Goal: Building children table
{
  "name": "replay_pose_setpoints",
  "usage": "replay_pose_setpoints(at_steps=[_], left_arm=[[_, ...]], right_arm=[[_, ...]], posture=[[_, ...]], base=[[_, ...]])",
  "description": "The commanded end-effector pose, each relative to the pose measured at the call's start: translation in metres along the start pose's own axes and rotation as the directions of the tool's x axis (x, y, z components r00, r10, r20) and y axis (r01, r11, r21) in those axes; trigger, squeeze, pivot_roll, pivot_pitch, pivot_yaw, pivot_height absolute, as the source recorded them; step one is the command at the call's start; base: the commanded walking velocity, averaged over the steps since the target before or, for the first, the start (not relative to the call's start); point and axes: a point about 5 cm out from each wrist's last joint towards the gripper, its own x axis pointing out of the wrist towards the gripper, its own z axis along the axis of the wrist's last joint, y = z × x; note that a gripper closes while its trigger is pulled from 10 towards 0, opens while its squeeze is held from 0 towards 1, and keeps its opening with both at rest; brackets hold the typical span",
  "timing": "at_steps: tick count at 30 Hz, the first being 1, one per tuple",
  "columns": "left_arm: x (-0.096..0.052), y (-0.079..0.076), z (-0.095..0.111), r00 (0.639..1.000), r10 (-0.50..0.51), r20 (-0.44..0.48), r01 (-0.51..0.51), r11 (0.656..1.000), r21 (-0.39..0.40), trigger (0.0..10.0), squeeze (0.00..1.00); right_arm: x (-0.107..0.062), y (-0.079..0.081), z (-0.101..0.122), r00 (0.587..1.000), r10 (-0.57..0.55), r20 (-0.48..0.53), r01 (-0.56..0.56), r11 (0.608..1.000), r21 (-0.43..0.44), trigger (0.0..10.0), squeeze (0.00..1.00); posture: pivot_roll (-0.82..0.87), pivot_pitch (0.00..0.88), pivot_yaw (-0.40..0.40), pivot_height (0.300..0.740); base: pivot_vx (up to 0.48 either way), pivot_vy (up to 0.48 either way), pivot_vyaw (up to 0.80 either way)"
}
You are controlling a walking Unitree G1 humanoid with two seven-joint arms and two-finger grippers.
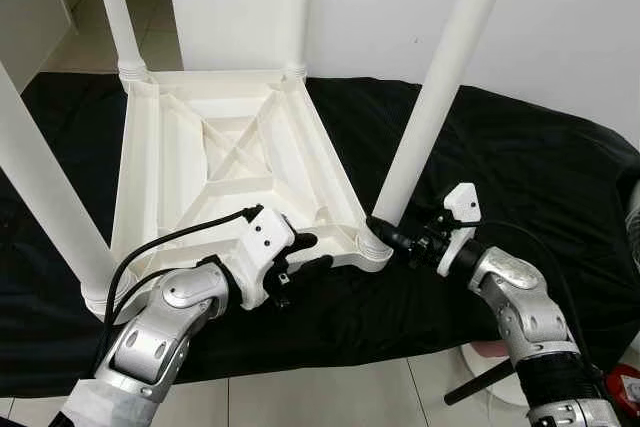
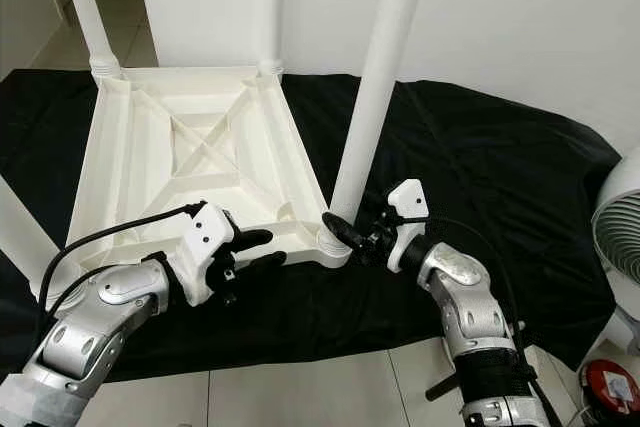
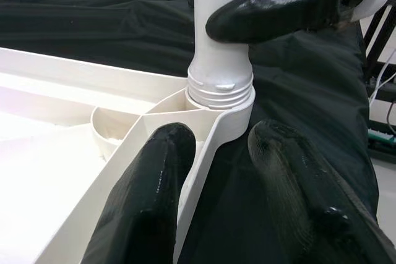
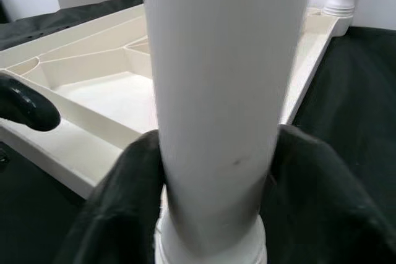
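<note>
A white plastic table top (image 1: 200, 177) lies upside down on a black cloth (image 1: 530, 167), with white legs standing up from its corners. My right gripper (image 1: 386, 231) is shut on the near right leg (image 1: 440, 77), just above the threaded collar (image 3: 219, 88) where the leg enters its corner socket. Both fingers (image 4: 322, 183) wrap the tube. My left gripper (image 1: 308, 253) is at the table top's near rim (image 3: 204, 134), close to the same corner. It is open, one finger (image 3: 154, 183) inside the rim and the other outside, over the cloth.
Another leg (image 1: 40, 187) stands at the near left corner and one (image 1: 115, 7) at the far left. A white fan (image 2: 622, 217) and a red object (image 2: 610, 387) stand on the tiled floor to the right. A white wall (image 1: 560, 17) is behind.
</note>
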Motion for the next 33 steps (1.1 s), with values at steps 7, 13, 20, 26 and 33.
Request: replay_pose_setpoints(at_steps=[7, 13, 20, 26, 33], left_arm=[[0.008, -0.002, 0.009, 0.999, -0.033, 0.042, 0.032, 0.999, 0.004, 10.0, 0.00], [0.009, -0.005, 0.009, 0.998, -0.037, 0.049, 0.037, 0.999, 0.000, 10.0, 0.00], [0.011, -0.006, 0.007, 0.998, -0.037, 0.049, 0.038, 0.999, -0.012, 10.0, 0.00], [0.013, -0.008, 0.009, 0.997, -0.060, 0.058, 0.061, 0.998, -0.016, 10.0, 0.00], [0.016, -0.005, 0.010, 0.996, -0.070, 0.061, 0.071, 0.997, -0.012, 10.0, 0.00]], right_arm=[[0.011, 0.005, -0.009, 0.999, 0.036, -0.025, -0.035, 0.999, 0.038, 0.0, 0.00], [0.018, 0.009, -0.008, 1.000, -0.006, -0.024, 0.007, 0.999, 0.050, 10.0, 0.00], [0.029, 0.027, -0.007, 0.982, -0.188, -0.015, 0.188, 0.981, 0.040, 10.0, 0.00], [0.034, 0.036, -0.006, 0.922, -0.387, -0.007, 0.386, 0.917, 0.101, 10.0, 0.00], [0.039, 0.045, -0.008, 0.812, -0.581, -0.051, 0.581, 0.799, 0.152, 10.0, 0.00]], posture=[[0.07, 0.026, -0.096, 0.740], [0.07, 0.030, -0.100, 0.740], [0.07, 0.032, -0.096, 0.740], [0.06, 0.027, -0.085, 0.740], [0.06, 0.013, -0.085, 0.740]], base=[[0.000, 0.000, 0.00], [0.000, 0.000, 0.00], [0.000, 0.000, 0.00], [0.000, 0.000, 0.00], [0.000, 0.000, 0.00]])
